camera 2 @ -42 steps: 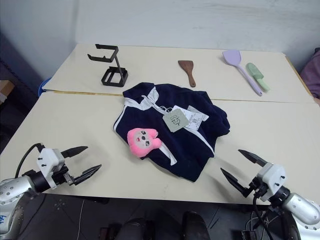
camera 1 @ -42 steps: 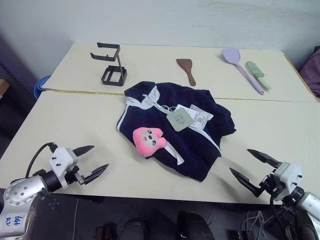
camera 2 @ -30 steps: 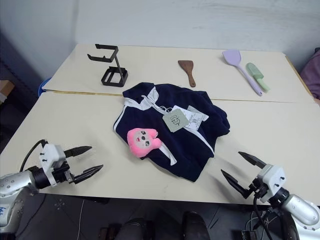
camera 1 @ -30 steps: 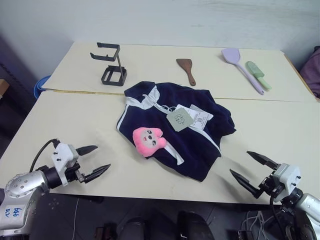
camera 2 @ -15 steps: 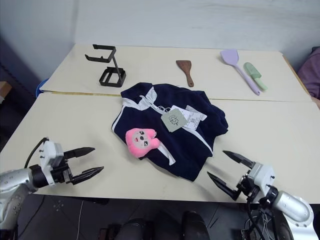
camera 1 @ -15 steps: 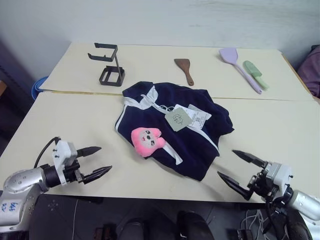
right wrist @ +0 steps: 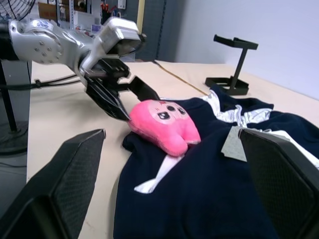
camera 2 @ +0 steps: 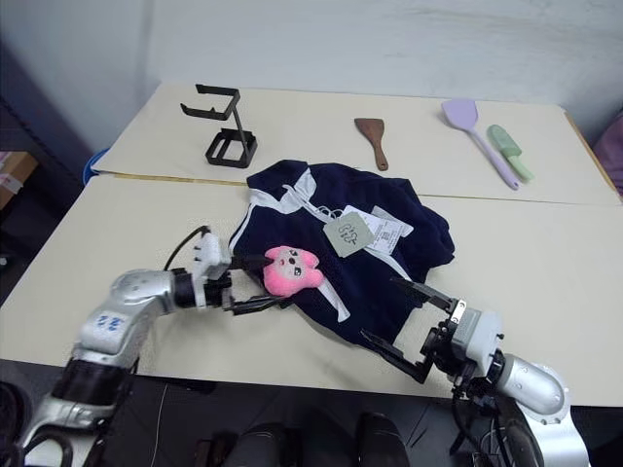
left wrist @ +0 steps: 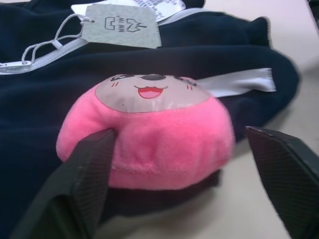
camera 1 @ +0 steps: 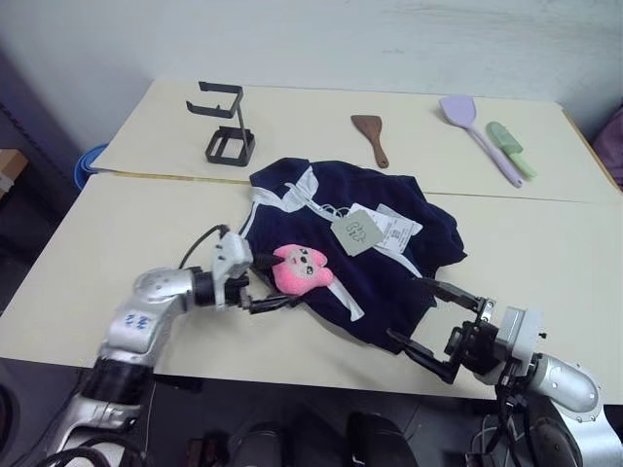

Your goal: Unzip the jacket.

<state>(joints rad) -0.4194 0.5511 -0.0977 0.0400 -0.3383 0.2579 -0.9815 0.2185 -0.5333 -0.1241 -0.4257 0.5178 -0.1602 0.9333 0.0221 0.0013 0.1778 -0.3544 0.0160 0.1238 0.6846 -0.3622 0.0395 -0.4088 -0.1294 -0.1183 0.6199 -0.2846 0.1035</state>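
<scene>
The large navy-blue soft fabric jacket (camera 1: pixel 355 253) with white stripes and a white front zipper lies crumpled in the middle of the near cream-coloured table (camera 1: pixel 107 248). Its white collar panels are at the far end, toward the black metal stand (camera 1: pixel 226 122), and its lower hem is at the near edge, so its long axis runs from far-left to near-right. The zipper line follows the same direction, and it looks closed. Two paper hang tags, one grey-green (camera 1: pixel 354 233) and one white (camera 1: pixel 397 227), lie on the chest part, tied with a thin string.

A small pink plush toy (camera 1: pixel 302 269) with a printed face sits on the left side of the jacket. The left gripper (camera 1: pixel 261 285) is at this toy, its two black fingers spread apart on both sides of it. In the left wrist view one finger touches the toy's side, while the other finger stands apart from it.

The right gripper (camera 1: pixel 431 324) hovers at the near-right hem of the jacket, with its fingers wide apart and nothing between them.

On the far table lie a brown wooden spatula (camera 1: pixel 371 134), a lilac silicone spatula (camera 1: pixel 470 128) and a pale green brush-like tool (camera 1: pixel 510 148).
</scene>
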